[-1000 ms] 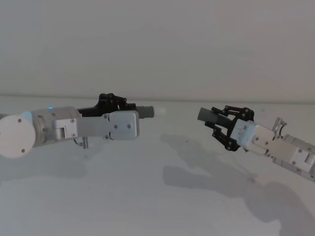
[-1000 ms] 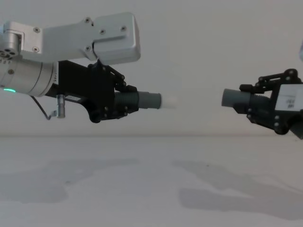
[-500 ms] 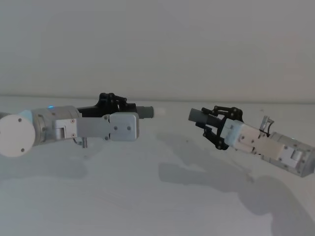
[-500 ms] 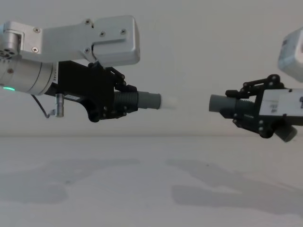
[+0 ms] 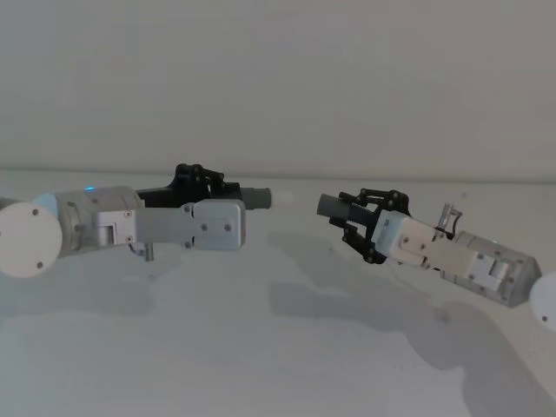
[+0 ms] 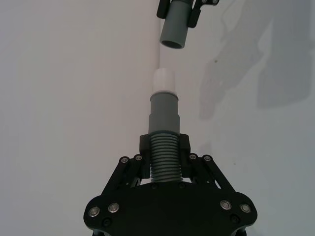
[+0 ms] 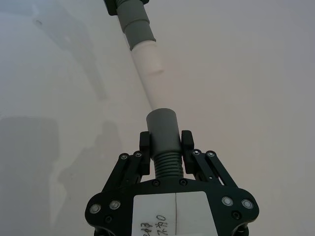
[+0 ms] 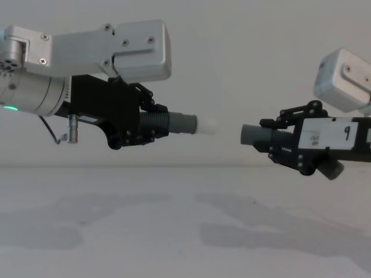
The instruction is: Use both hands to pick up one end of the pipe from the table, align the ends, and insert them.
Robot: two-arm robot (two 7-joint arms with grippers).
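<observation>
My left gripper (image 8: pixel 153 124) is shut on one pipe piece (image 8: pixel 182 124), held level above the table (image 8: pixel 174 231); its whitish plug tip (image 8: pixel 207 125) points right. Facing it, my right gripper (image 8: pixel 279 140), labelled "9", is shut on the other pipe piece (image 8: pixel 255 135), whose plain grey socket end points left and sits slightly lower. A short gap separates the two ends. In the left wrist view the plug (image 6: pixel 164 81) faces the socket (image 6: pixel 175 29) beyond my left gripper (image 6: pixel 164 145). From the right wrist, the socket (image 7: pixel 164 125) in my right gripper (image 7: pixel 165 140) nearly meets the plug (image 7: pixel 146 56).
The white table (image 5: pixel 261 347) lies bare beneath both arms, carrying only their shadows. A pale wall (image 5: pixel 278 78) rises behind. The bent far end (image 8: pixel 330 169) of the right piece pokes out below the right gripper.
My right gripper has carried its piece leftward toward the plug tip, narrowing the gap between the ends. The left arm and its piece have stayed still.
</observation>
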